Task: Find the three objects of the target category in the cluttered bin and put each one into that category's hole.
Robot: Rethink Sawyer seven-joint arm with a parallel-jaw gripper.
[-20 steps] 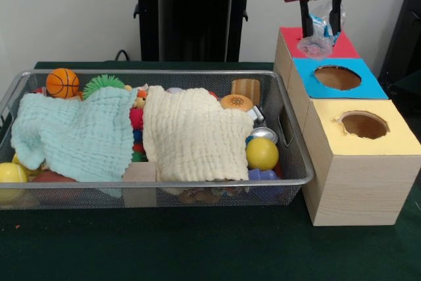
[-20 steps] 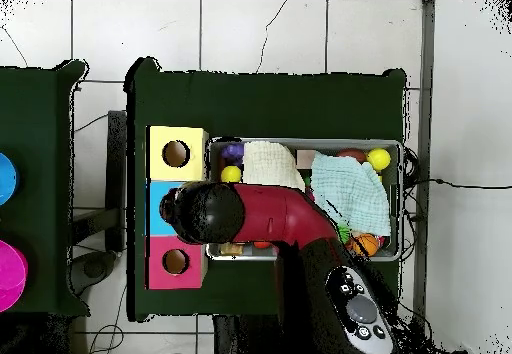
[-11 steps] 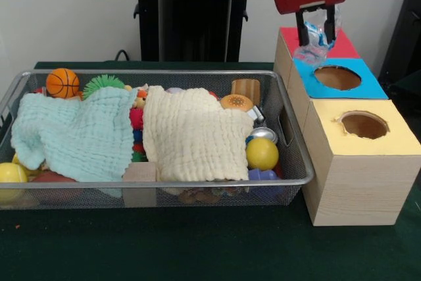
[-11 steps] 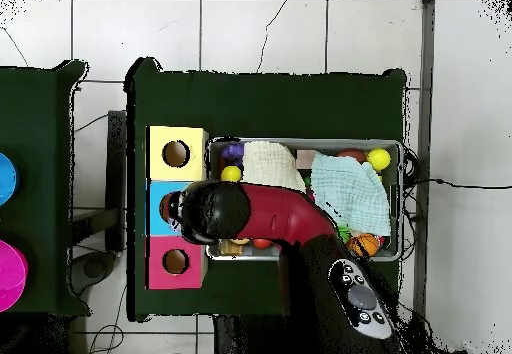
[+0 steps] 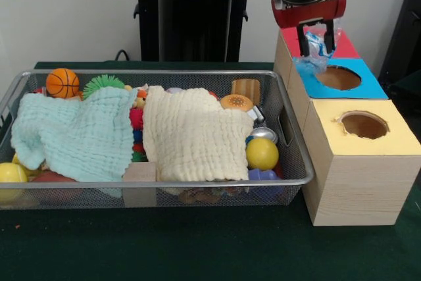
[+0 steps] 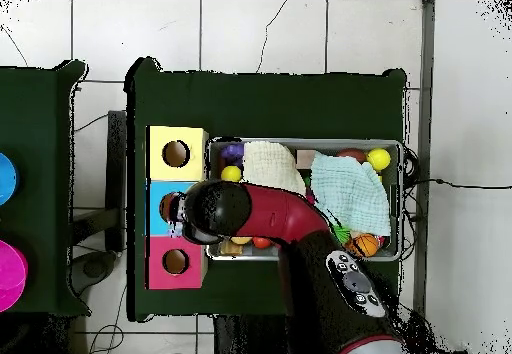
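we see our gripper (image 5: 313, 43) above the row of three boxes, its black fingers (image 5: 303, 39) closed on a crumpled clear plastic wrapper (image 5: 310, 56) with some blue in it. the wrapper hangs over the border between the red-topped box (image 5: 343, 45) and the blue-topped box (image 5: 366, 84), at the left edge of the blue top, just beside the blue box's round hole (image 5: 337, 77) but not over its middle. the yellow-topped box (image 5: 395, 137) stands at the near end of the row, its hole (image 5: 364, 124) uncovered.

the wire mesh bin (image 5: 295, 137) sits beside the boxes on the dark green desk (image 5: 197, 245). in it a pale green cloth (image 5: 75, 134) and a cream cloth (image 5: 194, 136) lie side by side over most of the toys. at the bin's far left corner we see a small basketball (image 5: 62, 82) beside a spiky green ball (image 5: 102, 84). a yellow ball (image 5: 262, 153) rests near the right wall, and another yellow ball (image 5: 11, 174) lies at the near left corner. from above, the red arm (image 6: 280, 216) reaches across the bin to the blue-topped box.
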